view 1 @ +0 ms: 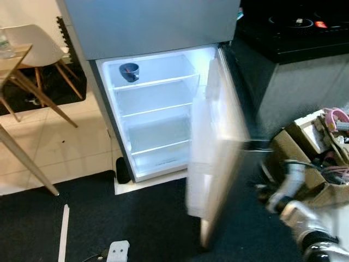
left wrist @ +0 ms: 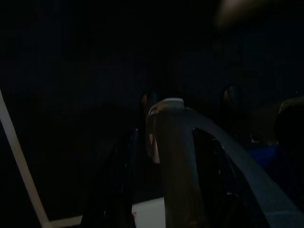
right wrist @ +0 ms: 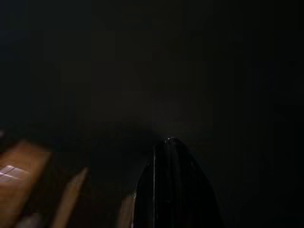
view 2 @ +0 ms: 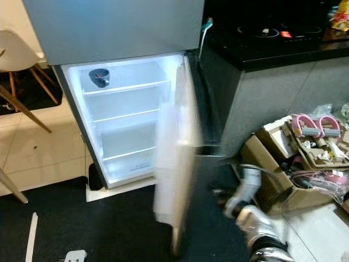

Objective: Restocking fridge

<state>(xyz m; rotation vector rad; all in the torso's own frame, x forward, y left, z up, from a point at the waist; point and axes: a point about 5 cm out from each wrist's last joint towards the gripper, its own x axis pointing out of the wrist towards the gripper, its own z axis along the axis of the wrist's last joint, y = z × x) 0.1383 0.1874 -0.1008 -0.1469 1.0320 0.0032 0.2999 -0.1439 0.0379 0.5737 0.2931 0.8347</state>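
Left eye view, fridge door (view 1: 218, 158) open, blue cup (view 1: 130, 71) top shelf, right tool (right wrist: 173, 190) seemingly pressed together.

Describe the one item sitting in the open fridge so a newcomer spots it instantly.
Start at the tall grey fridge with its lower door swung open and the inside lit. Look at the top shelf, left rear corner: a small dark blue cup stands there. It is the only thing on any shelf.

No legible text, label, brand, number or sign in any view. Fridge (view 1: 152, 109) interior and door: no readable markings. Boxes (view 2: 305, 147) beside counter: print too blurred to read.
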